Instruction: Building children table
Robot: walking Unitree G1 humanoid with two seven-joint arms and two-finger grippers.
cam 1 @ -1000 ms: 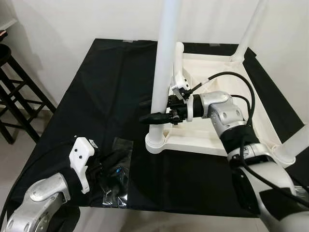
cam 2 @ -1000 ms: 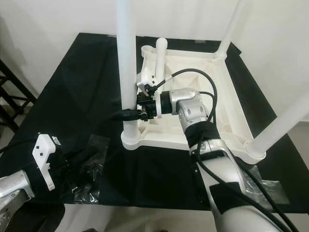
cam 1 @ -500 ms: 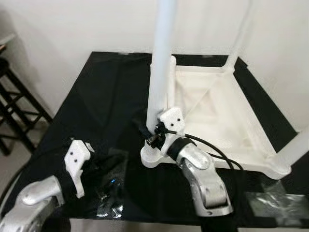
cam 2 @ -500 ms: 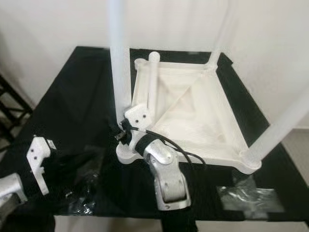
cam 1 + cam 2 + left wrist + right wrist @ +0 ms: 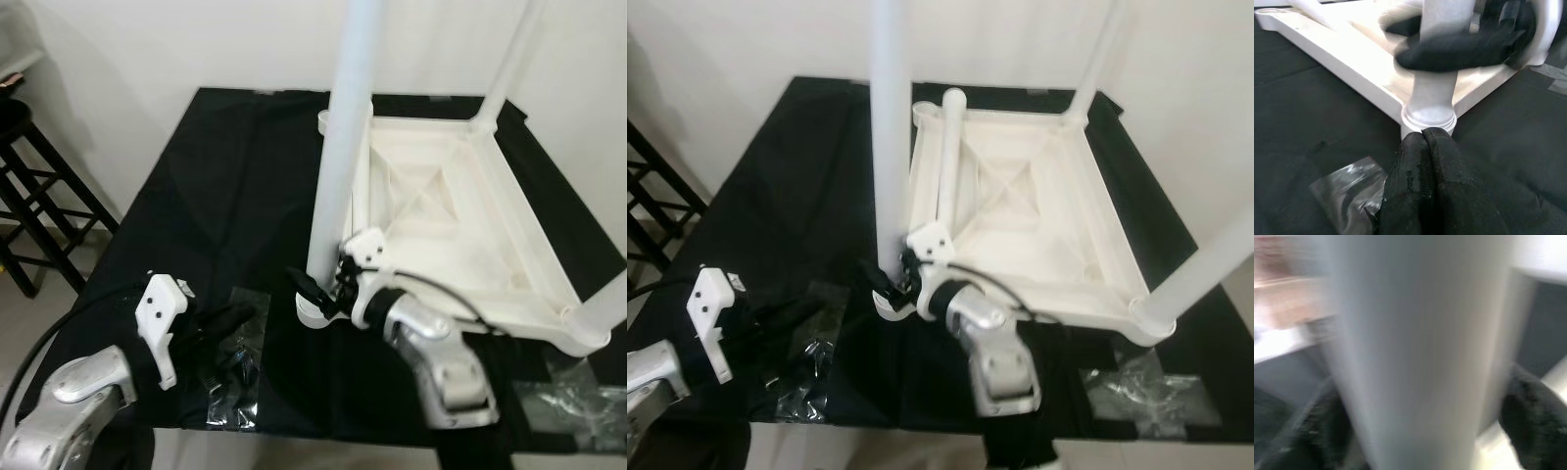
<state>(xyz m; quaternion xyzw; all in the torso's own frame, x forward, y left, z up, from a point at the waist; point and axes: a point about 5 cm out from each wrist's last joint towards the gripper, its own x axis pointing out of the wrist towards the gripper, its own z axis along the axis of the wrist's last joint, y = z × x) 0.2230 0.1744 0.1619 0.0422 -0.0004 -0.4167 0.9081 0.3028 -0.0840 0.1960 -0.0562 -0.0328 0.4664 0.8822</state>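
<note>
Right gripper (image 5: 315,290) clasps the white table leg (image 5: 343,147) near its base; left gripper (image 5: 1422,142), closed, empty, at 7 o'clock.

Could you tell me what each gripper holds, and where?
The right gripper clasps the near table leg just above its socket; the left gripper is shut on nothing.

Right gripper (image 5: 890,284) at white table leg (image 5: 890,127) base — upturned tabletop (image 5: 1019,211).

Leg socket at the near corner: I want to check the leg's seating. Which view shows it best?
Left wrist view: the socket sits centred and sharp, leg rising from it. Eye views show it small, partly behind the right gripper. Right wrist view is blurred leg.
</note>
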